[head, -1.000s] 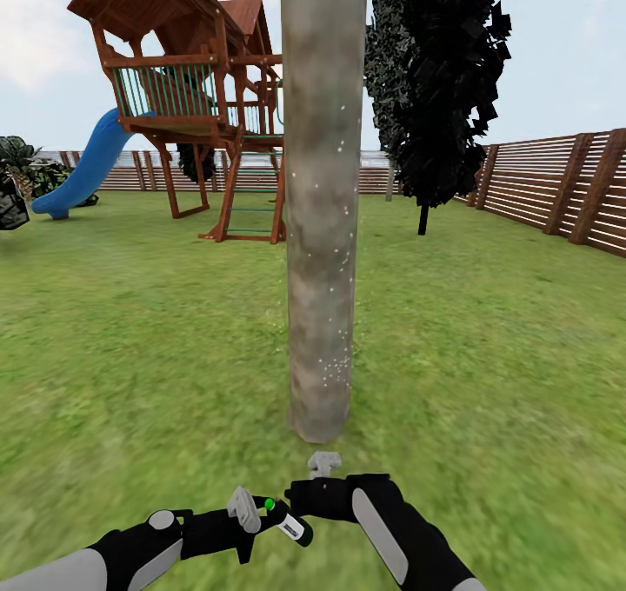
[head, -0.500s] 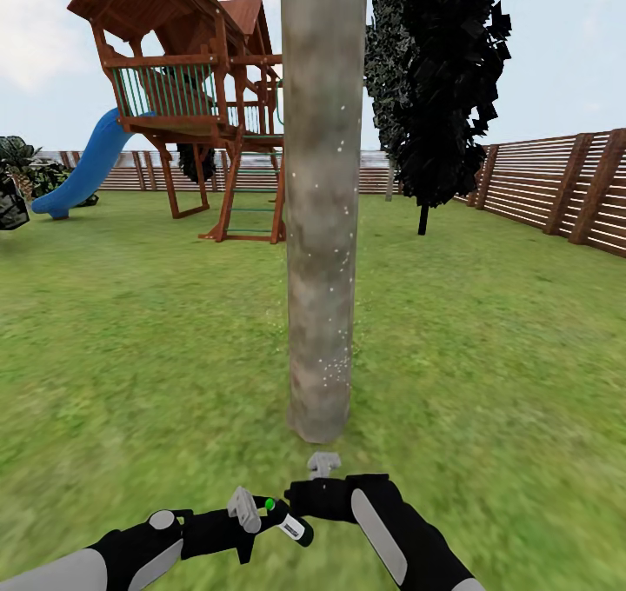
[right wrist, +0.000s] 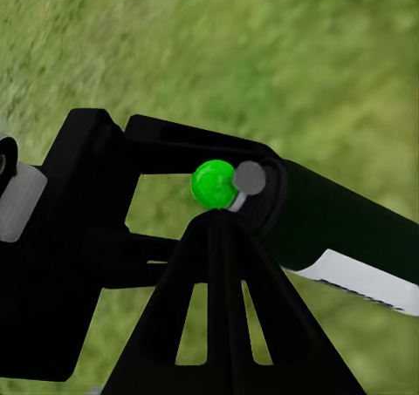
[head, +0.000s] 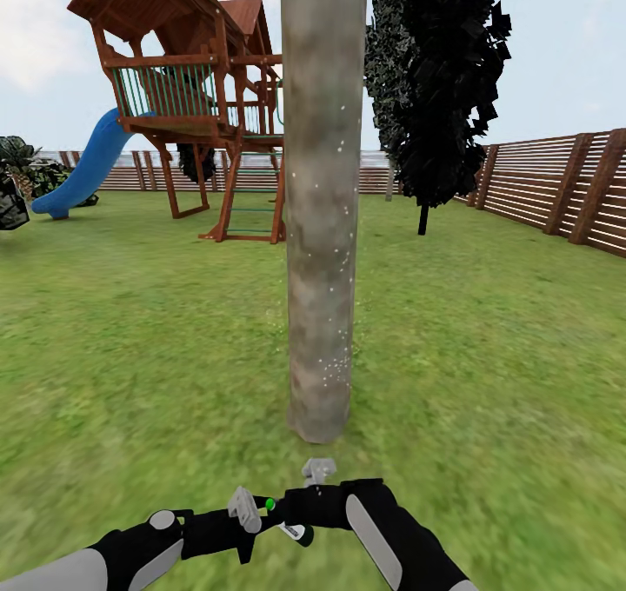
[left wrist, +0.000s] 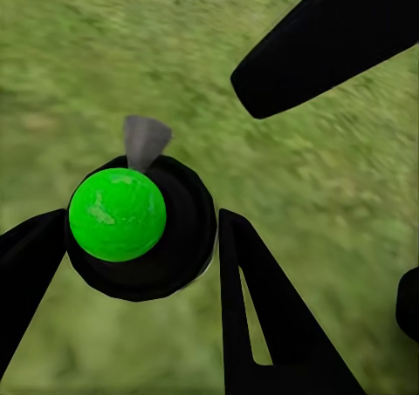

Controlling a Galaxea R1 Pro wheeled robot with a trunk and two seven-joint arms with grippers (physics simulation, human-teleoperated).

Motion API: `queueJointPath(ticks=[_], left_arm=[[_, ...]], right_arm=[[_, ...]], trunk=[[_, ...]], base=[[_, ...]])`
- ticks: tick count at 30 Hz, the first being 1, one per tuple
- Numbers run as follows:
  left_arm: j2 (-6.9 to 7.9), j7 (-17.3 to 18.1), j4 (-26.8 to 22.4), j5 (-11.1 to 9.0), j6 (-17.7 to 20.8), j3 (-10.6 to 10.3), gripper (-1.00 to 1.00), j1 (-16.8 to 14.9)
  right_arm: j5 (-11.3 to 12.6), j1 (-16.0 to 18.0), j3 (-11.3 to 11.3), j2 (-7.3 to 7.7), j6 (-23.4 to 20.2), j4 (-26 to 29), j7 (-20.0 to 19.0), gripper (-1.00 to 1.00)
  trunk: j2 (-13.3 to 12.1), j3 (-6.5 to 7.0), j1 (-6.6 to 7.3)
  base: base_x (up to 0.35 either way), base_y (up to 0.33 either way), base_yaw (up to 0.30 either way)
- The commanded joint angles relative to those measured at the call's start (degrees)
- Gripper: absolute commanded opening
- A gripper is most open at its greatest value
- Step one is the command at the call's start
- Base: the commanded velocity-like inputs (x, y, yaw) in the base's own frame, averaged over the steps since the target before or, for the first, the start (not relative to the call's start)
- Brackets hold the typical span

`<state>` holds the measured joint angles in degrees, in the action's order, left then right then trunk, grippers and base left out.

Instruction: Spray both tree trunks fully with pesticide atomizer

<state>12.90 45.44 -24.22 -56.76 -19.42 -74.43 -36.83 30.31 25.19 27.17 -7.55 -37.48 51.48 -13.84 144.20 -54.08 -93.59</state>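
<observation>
Directly ahead of you stands the tree trunk (head: 322, 200), upright on the lawn (head: 130, 339), with scattered white pesticide specks (head: 333, 370) on its bark, densest near the base. Your left gripper (head: 252, 511) is low in the head view, and its fingers (left wrist: 262, 316) are closed around the pesticide atomizer (head: 291, 527). The atomizer is a black cylinder with a green button (left wrist: 117, 214) and a white label; it lies between the two grippers, well short of the trunk base. Your right gripper (head: 319, 470) sits just beside the atomizer; you cannot tell its finger opening from these views. Beyond the trunk stand a wooden play tower (head: 191, 96), a dark-leaved tree (head: 443, 87) and a slatted fence (head: 556, 182).
</observation>
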Motion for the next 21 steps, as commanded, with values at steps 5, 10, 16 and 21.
queueJointPath(ticks=[5,10,16,21], left_arm=[[0.02,0.0,0.0,-0.5,-0.3,-0.5,-1.00,-0.1],[-0.02,0.0,0.0,-0.5,-0.3,-0.5,-1.00,-0.1],[-0.07,0.0,0.0,-0.5,-0.3,-0.5,-1.00,-0.1],[-0.07,0.0,0.0,-0.5,-0.3,-0.5,-1.00,-0.1]], right_arm=[[-0.1,0.0,0.0,0.00,-0.2,0.0,-0.1,-1.00],[-0.1,0.0,0.0,0.00,-0.2,0.0,-0.1,-1.00],[0.0,0.0,0.0,0.00,-0.1,0.0,-0.1,-1.00],[0.0,0.0,0.0,0.00,0.0,0.0,-0.1,-1.00]], trunk=[[0.0,-0.06,0.01],[0.0,-0.06,0.01],[0.0,-0.06,0.01],[0.0,-0.06,0.01]], base=[[0.000,0.000,0.000],[0.000,0.000,0.000],[0.000,0.000,0.000],[0.000,0.000,0.000]])
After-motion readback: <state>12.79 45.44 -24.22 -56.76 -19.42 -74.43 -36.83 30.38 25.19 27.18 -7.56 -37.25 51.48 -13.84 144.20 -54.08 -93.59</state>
